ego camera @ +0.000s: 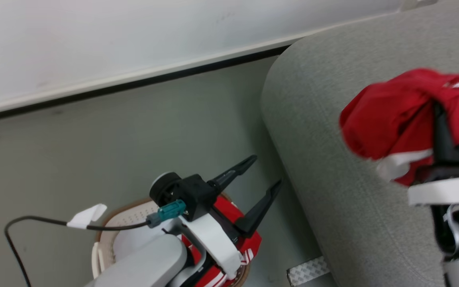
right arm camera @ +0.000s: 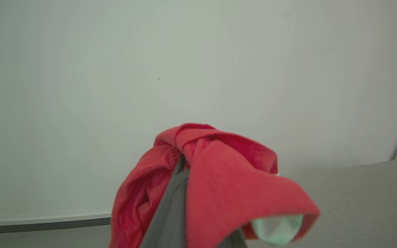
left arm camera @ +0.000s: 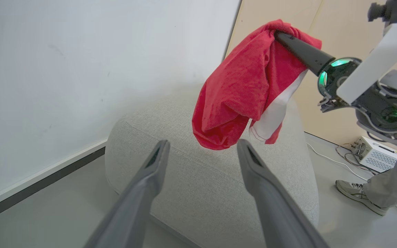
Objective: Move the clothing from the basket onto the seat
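Note:
My right gripper (ego camera: 438, 107) is shut on a red garment (ego camera: 393, 115) with a white band, holding it in the air above the light-grey sofa (ego camera: 333, 159). The same garment (left arm camera: 240, 89) hangs from that gripper (left arm camera: 281, 36) over the sofa (left arm camera: 202, 179) in the left wrist view, and it drapes over the fingers as red cloth (right arm camera: 215, 186) in the right wrist view. My left gripper (ego camera: 267, 171) stands open above the white basket (ego camera: 110, 235), where more red clothing (ego camera: 249, 239) lies. Its fingers (left arm camera: 150, 179) hold nothing.
A white wall with a dark skirting strip (ego camera: 134, 83) runs behind the grey floor. A person's shoe and trouser leg (left arm camera: 357, 193) stand right of the sofa, near a white box with cables (left arm camera: 374, 155). A black cable (ego camera: 26, 219) trails by the basket.

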Available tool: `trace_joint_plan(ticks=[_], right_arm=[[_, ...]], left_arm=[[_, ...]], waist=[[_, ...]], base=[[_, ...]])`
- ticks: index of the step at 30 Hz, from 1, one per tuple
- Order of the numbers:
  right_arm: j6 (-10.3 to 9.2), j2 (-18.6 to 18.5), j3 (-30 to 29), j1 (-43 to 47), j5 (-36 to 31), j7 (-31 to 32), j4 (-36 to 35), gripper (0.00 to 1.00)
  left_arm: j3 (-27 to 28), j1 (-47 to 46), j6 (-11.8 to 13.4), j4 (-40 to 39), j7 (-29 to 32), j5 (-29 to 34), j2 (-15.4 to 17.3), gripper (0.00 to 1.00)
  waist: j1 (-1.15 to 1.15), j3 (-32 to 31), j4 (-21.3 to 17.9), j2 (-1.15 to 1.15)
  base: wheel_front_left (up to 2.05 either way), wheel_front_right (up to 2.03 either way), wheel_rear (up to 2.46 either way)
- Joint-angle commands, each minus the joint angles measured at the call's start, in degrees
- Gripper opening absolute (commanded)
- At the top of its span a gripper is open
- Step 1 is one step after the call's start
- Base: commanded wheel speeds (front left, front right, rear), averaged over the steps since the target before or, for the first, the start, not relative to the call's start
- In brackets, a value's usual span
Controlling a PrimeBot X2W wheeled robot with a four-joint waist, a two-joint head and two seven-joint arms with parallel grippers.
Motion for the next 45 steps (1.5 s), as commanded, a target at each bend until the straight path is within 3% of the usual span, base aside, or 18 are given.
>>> trace_joint_plan(ticks=[1, 18, 25, 31, 39, 40, 42, 43, 45], right_arm=[[-0.12, -1.03, -1.78, -2.75, -0.07, 0.93, -0.28, 0.00], [-0.12, -12.34, -16.20, -24.65, 0.07, 7.61, 3.03, 0.00], [-0.12, -16.91, -17.06, -29.05, -1.57, 9.36, 9.85, 0.00], [-0.12, -20.84, -16.53, -31.62, -6.58, 11.82, 20.17, 0.00], [-0.12, -22.70, -13.66, -33.98, -10.24, 20.61, 33.02, 0.02], [-0.12, -22.67, -13.25, -34.13, -10.29, 21.91, 34.15, 0.08], [-0.12, -22.58, -12.27, -34.61, -10.09, 22.62, 35.01, 0.30], [-0.12, -22.51, -12.02, -34.74, -9.92, 22.44, 35.27, 0.46], [-0.12, -22.25, -11.24, -34.73, -9.78, 22.15, 35.67, 1.00]], left_arm=[[0.19, -0.86, -0.12, -0.70, 0.40, 0.70, 0.96, 1.00], [2.34, -7.25, -0.09, -7.38, 3.90, 2.77, 6.75, 1.00], [3.59, -8.79, 0.30, -8.72, 4.35, 2.52, 8.17, 1.00], [4.08, -9.03, 0.39, -8.71, 3.87, 2.30, 9.10, 1.00], [4.27, -8.78, 0.62, -8.07, 3.06, 1.69, 8.95, 1.00], [4.26, -8.66, 0.67, -7.91, 2.91, 1.57, 8.91, 1.00], [4.23, -8.41, 0.77, -7.60, 2.66, 1.47, 8.78, 1.00], [4.22, -8.32, 0.73, -7.46, 2.65, 1.43, 8.77, 1.00], [4.22, -8.14, 0.81, -7.20, 2.46, 1.23, 8.76, 1.00]], waist=[[0.00, 3.25, 2.17, 0.00], [0.00, 19.33, 7.64, 0.00], [0.00, 24.39, 9.19, 0.00], [0.00, 27.21, 10.18, 0.00], [0.00, 27.59, 10.90, 0.00], [0.00, 27.44, 10.85, 0.00], [0.00, 26.99, 10.72, 0.00], [0.00, 26.67, 10.61, 0.00], [0.00, 25.91, 10.33, 0.00]], base=[[0.00, 0.00, 0.00], [0.00, 0.00, 0.00], [0.00, 0.00, 0.00], [0.00, 0.00, 0.00], [0.00, 0.00, 0.00], [0.00, 0.00, 0.00], [0.00, 0.00, 0.00], [0.00, 0.00, 0.00], [0.00, 0.00, 0.00]])
